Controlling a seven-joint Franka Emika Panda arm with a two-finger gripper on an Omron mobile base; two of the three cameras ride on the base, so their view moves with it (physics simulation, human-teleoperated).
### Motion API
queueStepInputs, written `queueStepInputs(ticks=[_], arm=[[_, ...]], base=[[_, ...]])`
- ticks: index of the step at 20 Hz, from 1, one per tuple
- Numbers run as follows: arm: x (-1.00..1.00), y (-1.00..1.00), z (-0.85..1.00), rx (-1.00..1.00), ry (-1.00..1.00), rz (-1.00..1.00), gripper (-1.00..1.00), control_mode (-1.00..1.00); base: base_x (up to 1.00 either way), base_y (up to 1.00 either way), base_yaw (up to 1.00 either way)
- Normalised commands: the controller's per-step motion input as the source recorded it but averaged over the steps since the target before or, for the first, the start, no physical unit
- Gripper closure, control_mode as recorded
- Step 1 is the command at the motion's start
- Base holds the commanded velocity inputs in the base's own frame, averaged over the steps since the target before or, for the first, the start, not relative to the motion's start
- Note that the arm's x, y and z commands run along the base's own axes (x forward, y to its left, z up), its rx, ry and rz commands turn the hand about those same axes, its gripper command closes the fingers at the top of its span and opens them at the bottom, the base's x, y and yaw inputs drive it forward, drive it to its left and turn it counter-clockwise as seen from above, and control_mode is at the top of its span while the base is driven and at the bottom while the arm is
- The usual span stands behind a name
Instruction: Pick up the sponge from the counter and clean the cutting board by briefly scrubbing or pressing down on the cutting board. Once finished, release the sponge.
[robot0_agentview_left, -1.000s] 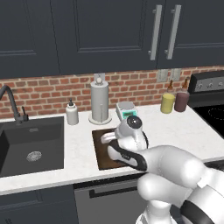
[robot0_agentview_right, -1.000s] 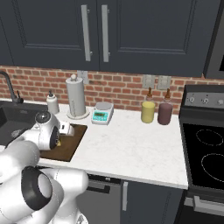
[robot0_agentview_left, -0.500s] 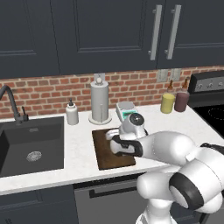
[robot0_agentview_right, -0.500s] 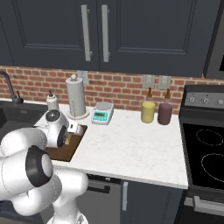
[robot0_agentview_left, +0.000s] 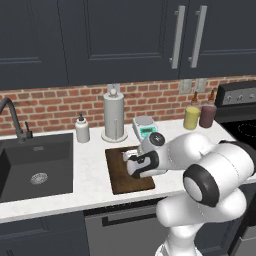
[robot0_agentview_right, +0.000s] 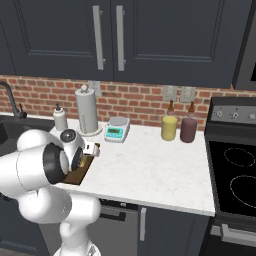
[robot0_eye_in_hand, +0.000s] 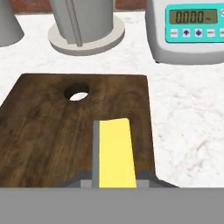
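The yellow sponge, its grey-green scrub face turned to one side, stands on edge between my fingers just above the cutting board. My gripper is shut on the sponge. The dark brown board has its round hole toward the wall and lies on the white counter. In the left base view my gripper hangs low over the right side of the cutting board. From the right base view, my gripper sits over the cutting board, mostly behind my arm.
Behind the board stand a paper towel holder, a soap bottle and a teal kitchen scale. A yellow jar and a dark jar are at the back right. The sink lies left, the stove right.
My hand has moved only a little with the sponge, staying low over the board. The last half second shows little further motion.
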Motion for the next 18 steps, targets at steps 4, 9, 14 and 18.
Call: queueStepInputs(ticks=[4, 9, 14, 18], arm=[[0.06, 0.20, -0.01, 0.00, 0.00, 0.00, 1.00, -1.00], [0.01, 0.35, 0.00, 0.01, 0.00, 0.00, 1.00, -1.00], [0.00, 0.39, 0.00, 0.03, 0.00, 0.00, 1.00, -1.00], [0.04, 0.40, 0.00, 0.04, 0.00, 0.00, 1.00, -1.00]], base=[[0.00, 0.00, 0.00], [0.00, 0.00, 0.00], [0.00, 0.00, 0.00], [0.00, 0.00, 0.00]])
